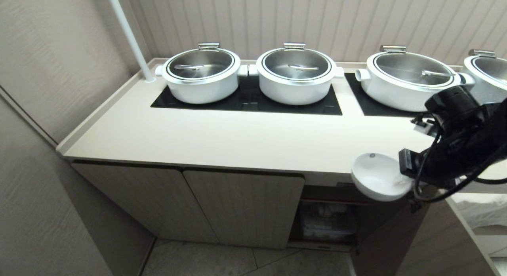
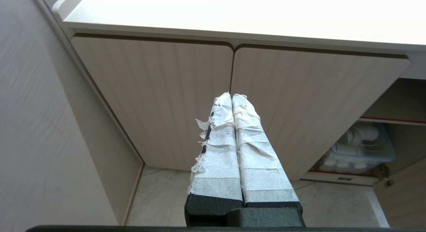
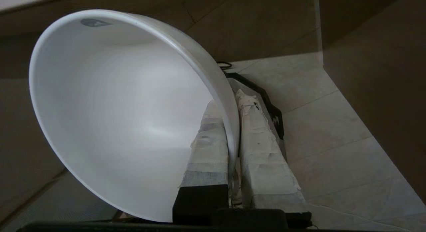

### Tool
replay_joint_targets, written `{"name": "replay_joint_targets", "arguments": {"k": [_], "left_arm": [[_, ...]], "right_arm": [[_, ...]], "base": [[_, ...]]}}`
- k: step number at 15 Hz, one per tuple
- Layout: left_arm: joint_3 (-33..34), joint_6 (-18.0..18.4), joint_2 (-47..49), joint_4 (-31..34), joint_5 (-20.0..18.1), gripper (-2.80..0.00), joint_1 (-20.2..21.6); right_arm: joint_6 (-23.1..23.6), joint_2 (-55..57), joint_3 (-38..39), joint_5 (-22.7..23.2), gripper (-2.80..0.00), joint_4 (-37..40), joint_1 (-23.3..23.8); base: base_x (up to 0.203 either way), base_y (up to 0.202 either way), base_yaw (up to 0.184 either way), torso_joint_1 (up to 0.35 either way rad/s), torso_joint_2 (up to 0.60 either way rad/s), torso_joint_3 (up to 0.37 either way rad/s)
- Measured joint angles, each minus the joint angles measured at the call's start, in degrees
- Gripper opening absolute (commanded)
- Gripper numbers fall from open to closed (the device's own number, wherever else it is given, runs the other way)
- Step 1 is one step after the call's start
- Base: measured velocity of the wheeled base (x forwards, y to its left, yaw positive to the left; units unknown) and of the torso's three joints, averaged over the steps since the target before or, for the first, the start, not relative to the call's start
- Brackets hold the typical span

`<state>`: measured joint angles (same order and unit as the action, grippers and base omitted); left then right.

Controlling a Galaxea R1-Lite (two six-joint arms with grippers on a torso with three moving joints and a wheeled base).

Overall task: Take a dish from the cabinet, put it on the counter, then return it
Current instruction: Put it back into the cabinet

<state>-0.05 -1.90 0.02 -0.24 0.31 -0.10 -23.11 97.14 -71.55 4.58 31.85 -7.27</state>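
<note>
Right gripper (image 3: 233,125) pinches the bowl (image 1: 378,177) by its rim, one finger inside, one outside, holding it in the air at the counter (image 1: 237,137) front edge, above the open cabinet (image 1: 324,216). Best to lift clear of the edge, level the bowl, then lower flat onto bare counter short of the pots (image 1: 408,80). Left gripper (image 2: 233,102) closed, parked low.

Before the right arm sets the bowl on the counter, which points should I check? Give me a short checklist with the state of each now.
1. Grip: right gripper fingers pinch the rim of the dish, one inside, one outside: ok.
2. Dish above the counter: not ok, it hangs at the front edge.
3. Dish level: not ok, tilted.
4. Free landing spot beside the pots: ok.
5. Cabinet door open for the return: ok.
6. Left gripper parked low, shut: ok.
</note>
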Motion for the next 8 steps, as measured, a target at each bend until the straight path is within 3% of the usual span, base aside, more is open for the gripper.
{"name": "replay_joint_targets", "arguments": {"k": [6,8], "left_arm": [[0.02,0.00,0.00,0.02,-0.02,-2.80,0.02],[0.02,0.00,0.00,0.00,0.00,-2.80,0.00]], "right_arm": [[0.53,-10.39,15.04,1.43,-2.80,-4.41,-0.22],[3.03,-13.27,18.91,1.43,-2.80,-4.51,-0.30]], "base": [[0.000,0.000,0.000,0.000,0.00,0.000],[0.000,0.000,0.000,0.000,0.00,0.000]]}}
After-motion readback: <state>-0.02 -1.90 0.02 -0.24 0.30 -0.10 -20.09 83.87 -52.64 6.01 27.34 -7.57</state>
